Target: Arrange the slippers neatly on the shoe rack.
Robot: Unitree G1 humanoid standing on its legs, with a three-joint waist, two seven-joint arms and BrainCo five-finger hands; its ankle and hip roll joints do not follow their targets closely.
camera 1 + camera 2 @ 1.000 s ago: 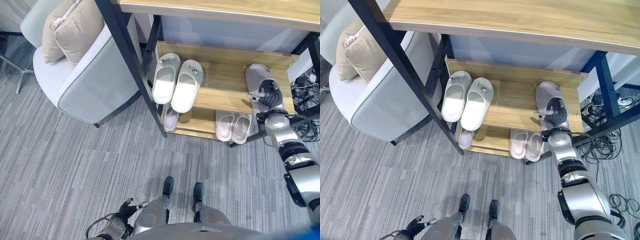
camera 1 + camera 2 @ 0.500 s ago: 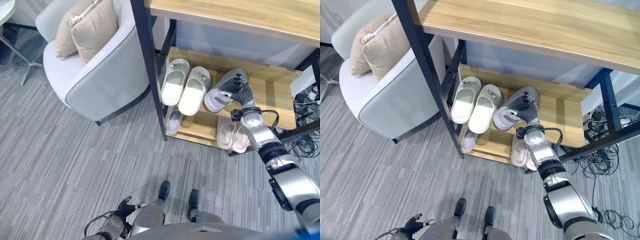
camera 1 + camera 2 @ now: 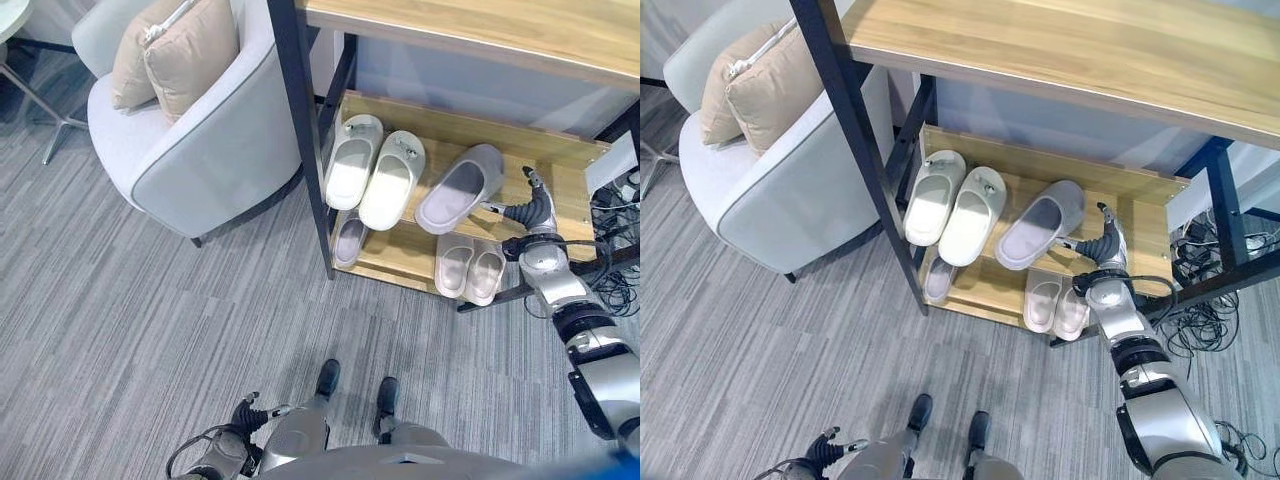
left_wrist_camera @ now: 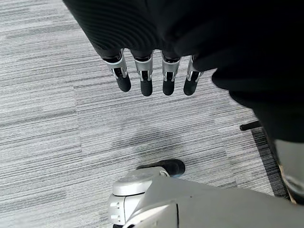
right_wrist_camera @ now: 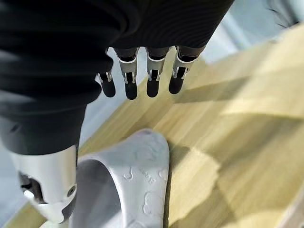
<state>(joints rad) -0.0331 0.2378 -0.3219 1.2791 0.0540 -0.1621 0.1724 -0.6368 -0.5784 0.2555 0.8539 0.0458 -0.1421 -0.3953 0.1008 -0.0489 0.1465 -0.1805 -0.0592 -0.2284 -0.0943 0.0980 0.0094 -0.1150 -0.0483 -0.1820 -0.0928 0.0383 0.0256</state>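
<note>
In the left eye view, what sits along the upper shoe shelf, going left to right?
Pair of white slippers → single grey slipper, lying at an angle → the robot's right hand, fingers open beside it.

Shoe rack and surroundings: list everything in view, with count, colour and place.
Shoe rack: one, light wood shelves on a black frame, under a wooden top.
White slippers: one pair, side by side at the upper shelf's left end.
Grey slipper: one, angled on the upper shelf, right of the white pair.
Pink slippers: one pair, lower shelf, right part.
Pale slipper: one, lower shelf, left end, partly hidden.
Armchair: one, light grey, left of the rack.
Cushions: two, beige, on the armchair.
Carpet: grey, striped.
Right hand: open, beside the grey slipper's toe.
Left hand: open, above the carpet.
</note>
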